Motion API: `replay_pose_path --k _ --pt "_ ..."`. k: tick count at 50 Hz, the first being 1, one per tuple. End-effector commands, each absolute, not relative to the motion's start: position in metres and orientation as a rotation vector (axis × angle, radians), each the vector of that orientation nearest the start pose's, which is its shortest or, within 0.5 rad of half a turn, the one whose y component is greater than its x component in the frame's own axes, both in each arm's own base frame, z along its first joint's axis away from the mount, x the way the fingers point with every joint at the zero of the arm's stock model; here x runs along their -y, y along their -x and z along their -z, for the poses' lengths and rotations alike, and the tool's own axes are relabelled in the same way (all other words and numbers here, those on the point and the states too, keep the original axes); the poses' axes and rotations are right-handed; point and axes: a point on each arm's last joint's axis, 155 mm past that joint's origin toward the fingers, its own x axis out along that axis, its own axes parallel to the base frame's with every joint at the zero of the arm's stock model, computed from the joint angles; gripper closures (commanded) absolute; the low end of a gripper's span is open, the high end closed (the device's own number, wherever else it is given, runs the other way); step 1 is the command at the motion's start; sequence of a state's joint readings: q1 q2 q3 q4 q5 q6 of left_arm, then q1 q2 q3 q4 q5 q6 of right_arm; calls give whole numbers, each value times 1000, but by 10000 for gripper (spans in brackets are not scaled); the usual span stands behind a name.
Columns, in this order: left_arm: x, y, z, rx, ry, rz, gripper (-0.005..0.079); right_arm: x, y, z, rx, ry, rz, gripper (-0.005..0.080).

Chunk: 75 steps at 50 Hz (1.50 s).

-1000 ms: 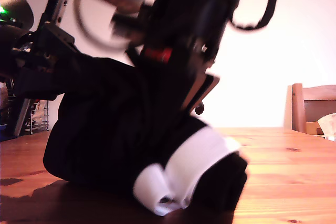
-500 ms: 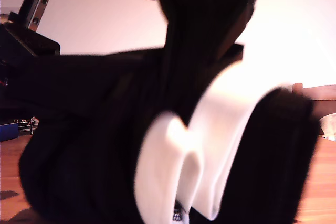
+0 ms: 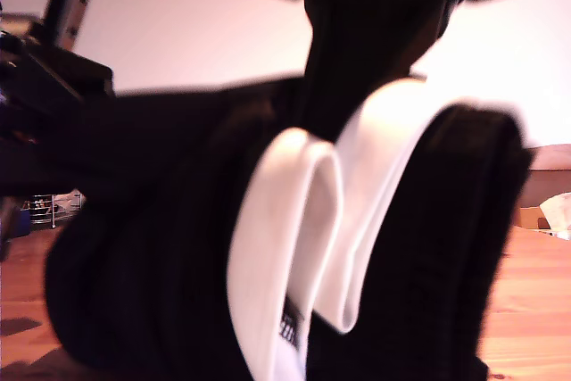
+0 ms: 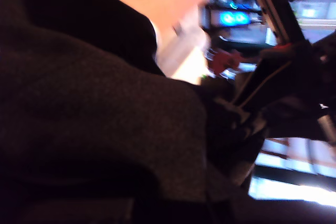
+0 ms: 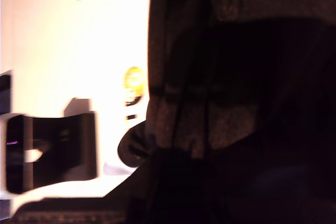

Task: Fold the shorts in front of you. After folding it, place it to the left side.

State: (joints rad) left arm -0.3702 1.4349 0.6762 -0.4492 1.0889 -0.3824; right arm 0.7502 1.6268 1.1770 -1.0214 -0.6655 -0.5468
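Gripper states cannot be told from any of the three views: both wrist cameras are all but covered by dark cloth, and the jaws of neither my first gripper nor my second gripper are seen.

Black shorts are shown raised close before the exterior camera, filling most of that picture from the 9 o'clock edge across to about 3 o'clock. A broad white stripe is folded into two loops near the picture's centre, running down toward 6 o'clock, with a small dark label seen on its lower part. The fabric is gathered up toward 12 o'clock, where it meets a dark arm whose identity cannot be settled from the wrist views. A second dark arm structure is seen at about 10 o'clock, against the cloth's upper edge.

A wooden table is visible at 4 o'clock and again at 8 o'clock beneath the hanging cloth.

In the first wrist view grey-black fabric is pressed close to the lens; in the second wrist view the same dark fabric hangs in folds.
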Motion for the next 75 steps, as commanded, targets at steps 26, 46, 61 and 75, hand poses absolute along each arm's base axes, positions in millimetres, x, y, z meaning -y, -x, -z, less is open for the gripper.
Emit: replay_pose_path --k 26,46,61,75 --pt "220 -216 -79 -1395 712 855 763 -283 -169 -20 -1377 413 -1547 765" --pt "224 -251 -128 -1265 771 944 753 -274 -194 -11 -1344 377 -1510 765" --pt "223 -267 -145 -1213 762 946 309 -273 -202 -10 -1325 369 -1498 765" --pt "217 -278 -145 -1181 764 909 261 -273 -202 -10 -1321 370 -1497 765"
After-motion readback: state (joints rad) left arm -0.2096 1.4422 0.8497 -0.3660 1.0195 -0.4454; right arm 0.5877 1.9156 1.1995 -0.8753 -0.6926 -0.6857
